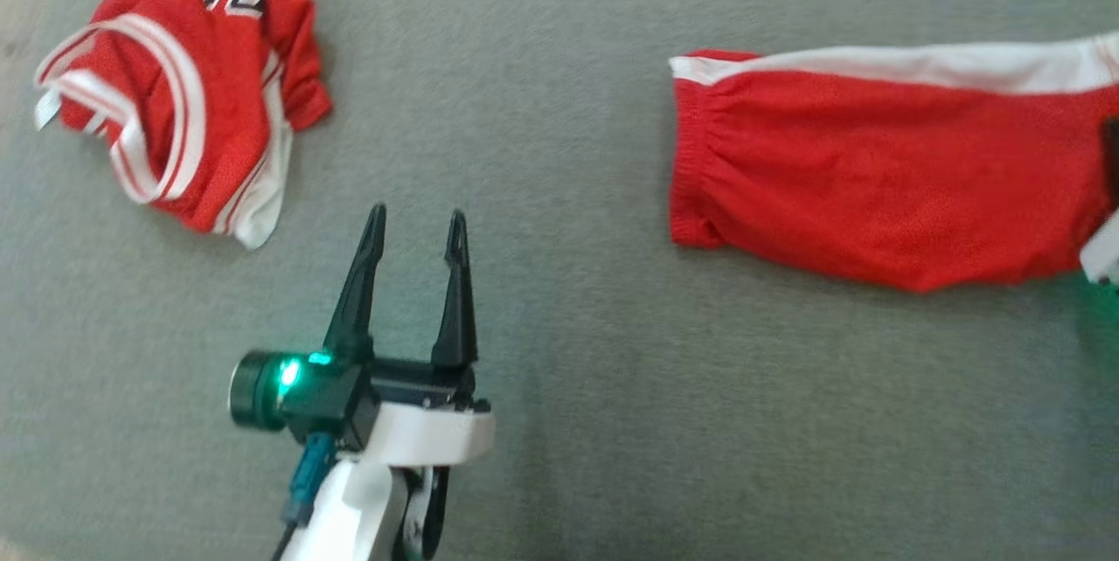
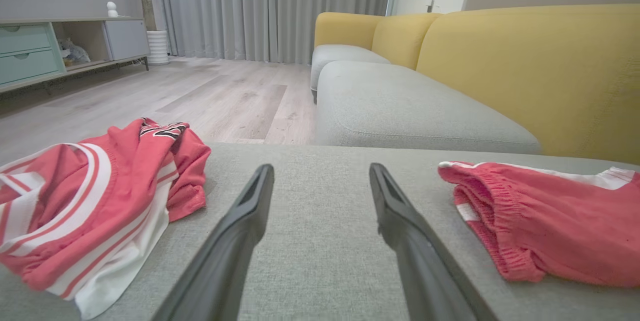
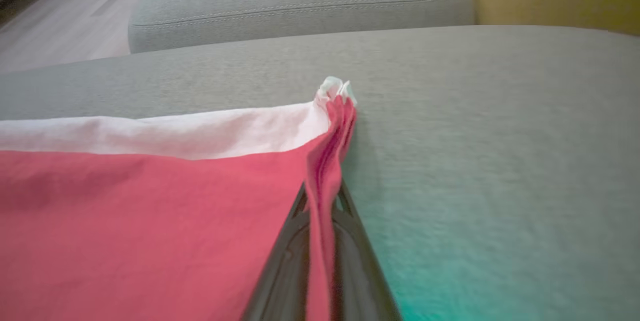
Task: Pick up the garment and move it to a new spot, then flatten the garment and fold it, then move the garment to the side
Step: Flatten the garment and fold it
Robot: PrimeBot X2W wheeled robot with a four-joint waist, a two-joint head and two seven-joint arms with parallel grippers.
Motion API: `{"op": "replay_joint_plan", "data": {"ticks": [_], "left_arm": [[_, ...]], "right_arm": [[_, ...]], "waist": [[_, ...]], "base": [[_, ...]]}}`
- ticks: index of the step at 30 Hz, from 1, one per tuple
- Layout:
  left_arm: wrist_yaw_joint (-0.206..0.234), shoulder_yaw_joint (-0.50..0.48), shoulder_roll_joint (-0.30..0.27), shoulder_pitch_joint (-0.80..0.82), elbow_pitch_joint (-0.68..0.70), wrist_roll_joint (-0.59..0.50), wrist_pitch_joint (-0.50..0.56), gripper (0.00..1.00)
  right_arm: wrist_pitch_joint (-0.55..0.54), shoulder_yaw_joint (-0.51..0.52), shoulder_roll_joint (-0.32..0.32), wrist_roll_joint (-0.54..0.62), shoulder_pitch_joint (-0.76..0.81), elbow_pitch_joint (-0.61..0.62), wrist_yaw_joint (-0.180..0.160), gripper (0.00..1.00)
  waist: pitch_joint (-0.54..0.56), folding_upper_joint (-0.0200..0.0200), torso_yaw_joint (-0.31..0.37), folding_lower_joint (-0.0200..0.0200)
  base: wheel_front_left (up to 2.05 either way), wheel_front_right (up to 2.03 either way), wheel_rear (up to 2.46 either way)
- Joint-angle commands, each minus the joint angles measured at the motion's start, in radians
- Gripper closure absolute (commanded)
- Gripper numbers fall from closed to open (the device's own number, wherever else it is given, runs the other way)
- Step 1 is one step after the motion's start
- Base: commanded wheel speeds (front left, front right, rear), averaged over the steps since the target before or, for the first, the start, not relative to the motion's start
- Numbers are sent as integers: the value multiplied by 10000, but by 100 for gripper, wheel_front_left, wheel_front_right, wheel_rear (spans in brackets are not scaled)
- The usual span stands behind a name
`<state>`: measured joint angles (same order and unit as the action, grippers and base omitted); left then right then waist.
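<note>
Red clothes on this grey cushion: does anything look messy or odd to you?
Yes. The red jersey at the left lies crumpled in a heap, its striped trim twisted, while the red shorts lie folded in half. One edge of the shorts is bunched where the right jaws are shut on it.

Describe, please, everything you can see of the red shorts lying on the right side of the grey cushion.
The red shorts look like light mesh fabric, with a white stripe along the far edge and a gathered elastic waistband at the end toward the robot's left. They lie folded in half on the grey cushion. The right gripper is shut on the opposite end, bunching it.
</note>
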<state>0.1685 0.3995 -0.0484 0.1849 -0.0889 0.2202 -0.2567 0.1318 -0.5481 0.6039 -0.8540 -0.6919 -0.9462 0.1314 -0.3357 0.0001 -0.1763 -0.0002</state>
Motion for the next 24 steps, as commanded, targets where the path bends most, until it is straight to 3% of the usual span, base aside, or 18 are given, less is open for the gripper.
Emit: {"op": "replay_joint_plan", "data": {"ticks": [1, 6, 10, 15, 24], "left_arm": [[96, -397, -22, 12, 388, -186, -50, 0], [96, -504, -20, -170, 439, -394, -51, 0], [77, -495, -20, -148, 397, -544, -51, 0], [93, -430, -19, -247, 262, -568, -51, 0], [398, -551, -19, -555, 200, -566, -51, 0]], "right_arm": [[184, -107, 456, -58, 297, 31, -7, 100], [495, -131, 1095, 54, 349, -290, -7, 100], [624, -97, 1086, 125, -54, -155, -7, 100], [657, -171, 711, 87, -473, 539, -7, 100], [213, -417, -631, -216, -7, 2551, -7, 100]], "waist": [[382, -1, 417, 2], [549, -1, 678, 2], [658, -1, 781, 2], [934, -1, 775, 2], [1531, -1, 447, 2]], "base": [[0, 0, 0], [0, 0, 0], [0, 0, 0], [0, 0, 0], [0, 0, 0]]}}
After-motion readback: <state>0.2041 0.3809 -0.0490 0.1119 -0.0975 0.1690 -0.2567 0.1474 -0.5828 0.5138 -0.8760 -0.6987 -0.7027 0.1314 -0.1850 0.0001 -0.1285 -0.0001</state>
